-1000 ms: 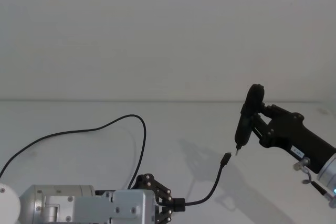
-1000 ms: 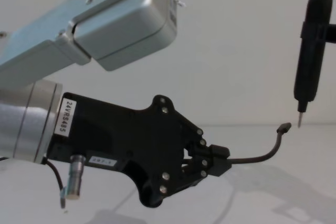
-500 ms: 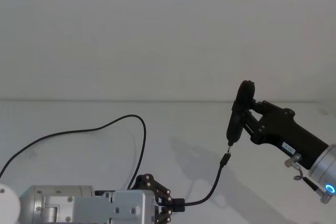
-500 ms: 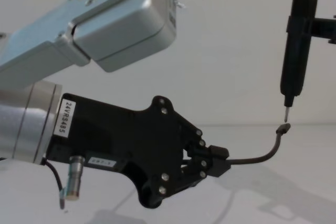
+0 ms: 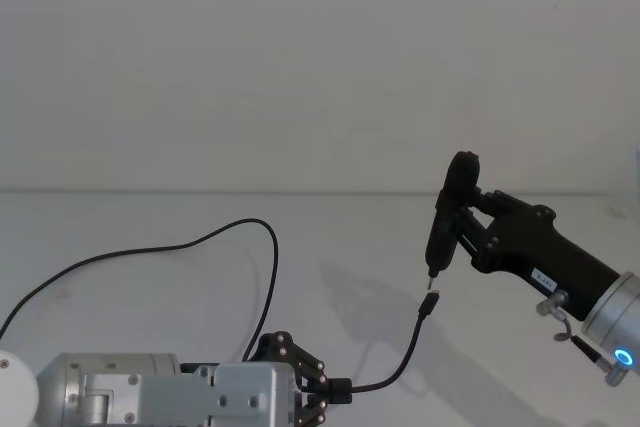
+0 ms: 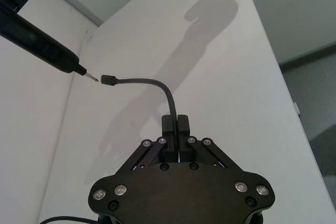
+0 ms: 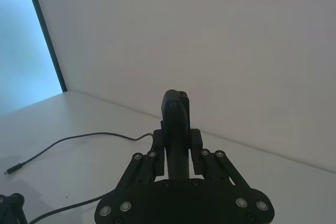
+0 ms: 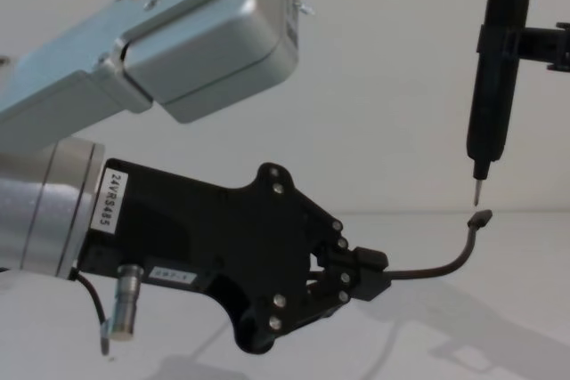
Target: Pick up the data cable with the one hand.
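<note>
left gripper (image 8: pixel 370 271) clenched on data cable (image 8: pixel 436 270), lower middle of chest view. plug (image 8: pixel 482 217) up in the air at right, so the pick looks done. slack loops on table (image 5: pixel 120 327). right gripper (image 5: pixel 470 217) grasps pin-tipped tool (image 5: pixel 445 227), tip just above plug.

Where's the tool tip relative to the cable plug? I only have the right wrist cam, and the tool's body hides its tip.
Observer: Chest view: the tool points down. Its tip is just above the plug, with a small gap between them.
Operator: Plug held or loose?
Observer: Held. The left gripper is shut on the cable a short way behind the plug, and the cable curves up from the fingers.
Operator: Rest of the cable?
Observer: Head view: it loops across the table and runs off the left edge.
</note>
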Motion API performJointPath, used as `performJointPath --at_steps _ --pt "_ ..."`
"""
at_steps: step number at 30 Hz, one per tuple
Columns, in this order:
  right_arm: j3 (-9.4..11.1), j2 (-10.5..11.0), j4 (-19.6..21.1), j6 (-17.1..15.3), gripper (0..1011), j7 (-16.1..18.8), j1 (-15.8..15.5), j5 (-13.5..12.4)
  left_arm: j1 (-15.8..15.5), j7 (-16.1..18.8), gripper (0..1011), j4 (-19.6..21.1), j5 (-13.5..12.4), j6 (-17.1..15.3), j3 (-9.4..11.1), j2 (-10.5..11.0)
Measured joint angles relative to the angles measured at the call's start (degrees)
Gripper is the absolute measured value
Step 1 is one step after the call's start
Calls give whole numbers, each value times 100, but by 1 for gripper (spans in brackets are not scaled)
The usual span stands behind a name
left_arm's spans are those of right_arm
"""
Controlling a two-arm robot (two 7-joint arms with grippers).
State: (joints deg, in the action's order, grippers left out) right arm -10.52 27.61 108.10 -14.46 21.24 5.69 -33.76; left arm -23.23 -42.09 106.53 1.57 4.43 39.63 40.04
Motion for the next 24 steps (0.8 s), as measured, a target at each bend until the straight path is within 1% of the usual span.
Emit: performJointPath --at_steps 24 --pt "-9 125 110 -103 284 -128 -62 -182 0 0 48 0 1 1 0 -1"
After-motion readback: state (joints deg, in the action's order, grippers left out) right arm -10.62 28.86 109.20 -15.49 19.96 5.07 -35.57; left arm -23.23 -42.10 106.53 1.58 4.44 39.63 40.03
